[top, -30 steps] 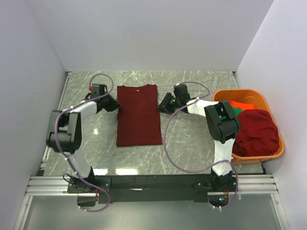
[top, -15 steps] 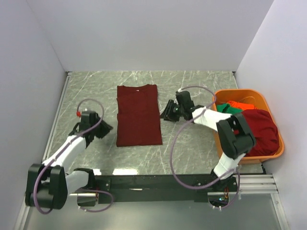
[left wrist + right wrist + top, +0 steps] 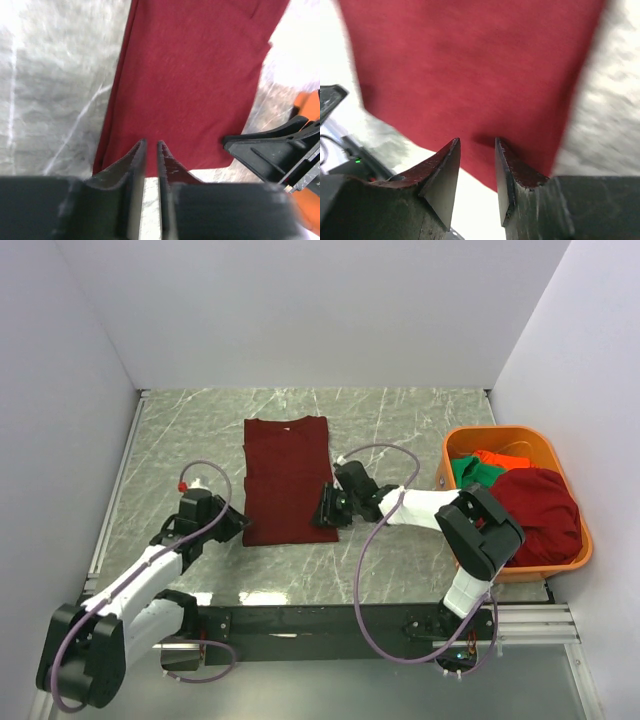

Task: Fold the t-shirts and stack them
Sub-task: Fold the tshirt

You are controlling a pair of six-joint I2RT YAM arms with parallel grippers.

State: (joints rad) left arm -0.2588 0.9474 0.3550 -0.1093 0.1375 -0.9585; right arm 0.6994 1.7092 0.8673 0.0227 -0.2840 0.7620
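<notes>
1. Maroon cloth first: the t-shirt [image 3: 288,480] lies mid-table as a long folded strip. I reckon its 6 o'clock hem could bunch or skew if only one corner gets pinched, or if a finger skates over the layers.
2. The left gripper [image 3: 237,524] sits at the strip's 7 o'clock corner, its jaws a narrow slit with nothing between them.
3. The right gripper [image 3: 322,508] sits at the 5 o'clock corner, its jaws moderately apart. The hem is just beyond its tips, ungripped.
4. More shirts fill the orange basket [image 3: 560,562] at 3 o'clock.
</notes>
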